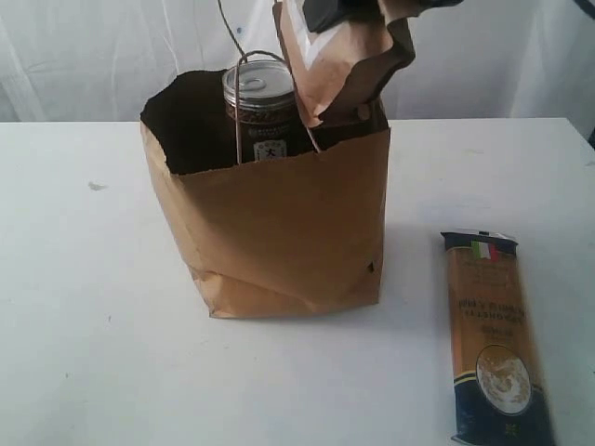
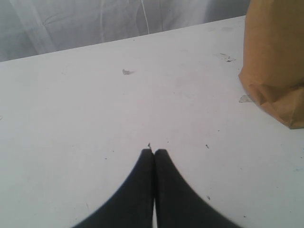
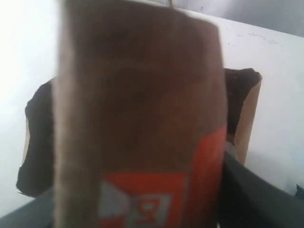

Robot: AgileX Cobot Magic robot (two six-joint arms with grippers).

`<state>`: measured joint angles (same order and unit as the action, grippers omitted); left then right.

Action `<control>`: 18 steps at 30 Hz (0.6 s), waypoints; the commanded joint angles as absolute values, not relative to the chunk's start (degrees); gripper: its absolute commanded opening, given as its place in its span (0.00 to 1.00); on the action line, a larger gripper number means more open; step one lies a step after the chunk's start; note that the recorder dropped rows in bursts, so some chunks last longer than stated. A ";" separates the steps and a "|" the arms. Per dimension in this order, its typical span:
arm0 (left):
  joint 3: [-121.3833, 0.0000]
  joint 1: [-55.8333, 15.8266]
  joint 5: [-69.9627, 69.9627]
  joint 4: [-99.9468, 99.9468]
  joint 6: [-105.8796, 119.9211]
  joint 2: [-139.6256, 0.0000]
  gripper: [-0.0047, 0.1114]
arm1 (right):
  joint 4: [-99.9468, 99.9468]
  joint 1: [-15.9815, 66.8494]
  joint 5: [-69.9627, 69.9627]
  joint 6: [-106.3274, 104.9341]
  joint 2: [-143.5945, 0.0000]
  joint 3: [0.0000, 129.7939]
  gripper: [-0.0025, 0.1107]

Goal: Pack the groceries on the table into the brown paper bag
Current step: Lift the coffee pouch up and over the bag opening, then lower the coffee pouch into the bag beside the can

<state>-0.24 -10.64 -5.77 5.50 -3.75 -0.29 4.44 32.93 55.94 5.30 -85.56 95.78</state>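
Aloft over the open mouth of the brown paper bag, a brown-orange pouch hangs tilted in the clamped grip of the right gripper, its lower end level with the bag's far rim. Inside the bag stands a dark pull-tab can, upright just beside the pouch, with a thin cord handle looping in front of it. The bag sits upright near the middle of the white table. A long brown-blue spaghetti pack lies flat on the tabletop, off to the bag's right and apart from it. The left gripper hovers low over bare table, fingertips pressed together and holding nothing, the bag off to one side.
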 commanded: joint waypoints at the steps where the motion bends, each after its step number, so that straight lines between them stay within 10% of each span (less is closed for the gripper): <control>1: 0.00 -10.46 -5.60 5.47 -3.82 0.00 0.04 | 3.31 32.46 56.14 4.07 -85.78 96.47 0.02; 18: 0.00 -10.46 -5.60 5.47 -3.82 0.00 0.04 | 1.72 31.27 58.12 6.20 -88.72 96.47 0.02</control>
